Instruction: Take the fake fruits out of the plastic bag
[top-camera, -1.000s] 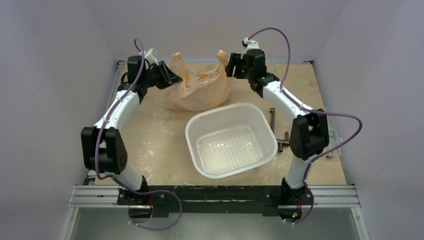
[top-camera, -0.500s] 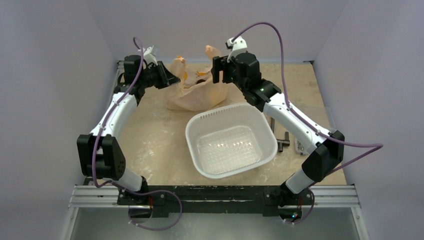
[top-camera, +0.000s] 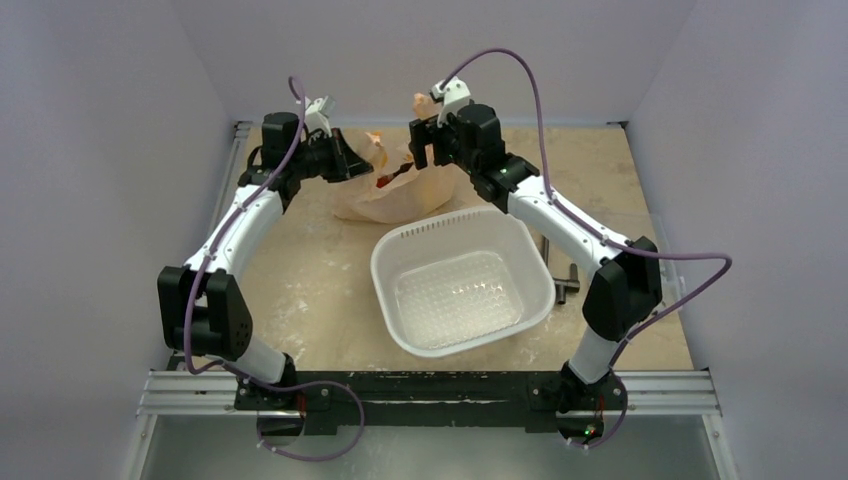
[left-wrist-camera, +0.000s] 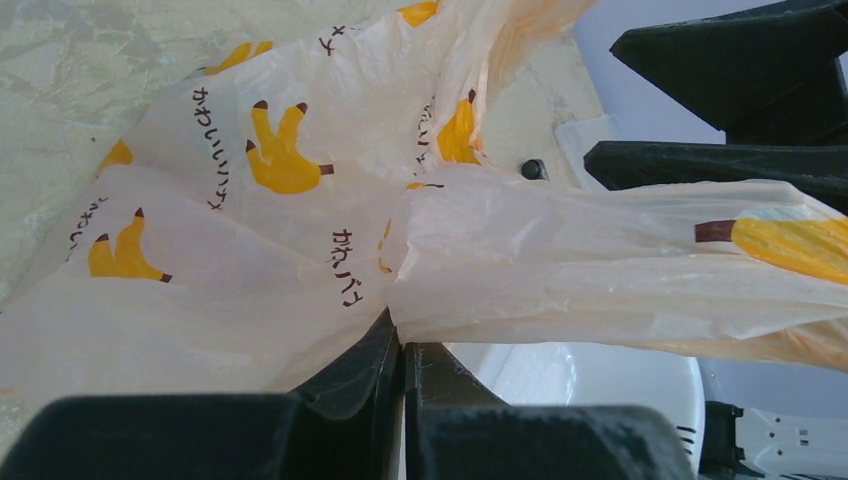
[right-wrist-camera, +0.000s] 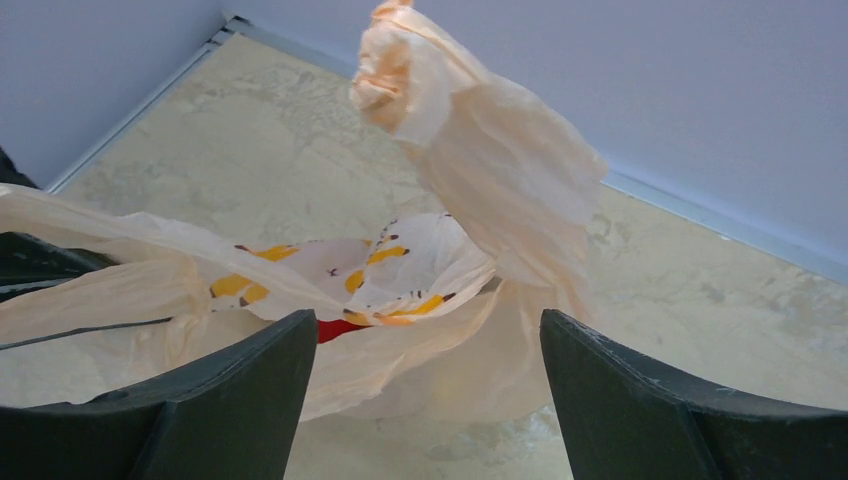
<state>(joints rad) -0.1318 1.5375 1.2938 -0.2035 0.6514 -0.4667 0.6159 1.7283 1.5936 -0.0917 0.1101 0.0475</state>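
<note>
Tight pinch from the left gripper (left-wrist-camera: 402, 352) on the plastic bag (top-camera: 395, 200), just behind the white basin (top-camera: 450, 222). The right gripper (right-wrist-camera: 422, 325) gapes wide, holding nothing, and a red fruit (right-wrist-camera: 335, 329) peeks from the bag's mouth.

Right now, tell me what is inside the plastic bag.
Through the open mouth of the plastic bag, a sliver of something red and a dark thing beside it show. Whatever else it holds is covered by the printed film, so the count and kinds cannot be told.

The plastic bag (left-wrist-camera: 250, 280) bears repeated brown Japanese kana, partly readable as "かわいい", beside printed bananas (left-wrist-camera: 285, 160).
</note>
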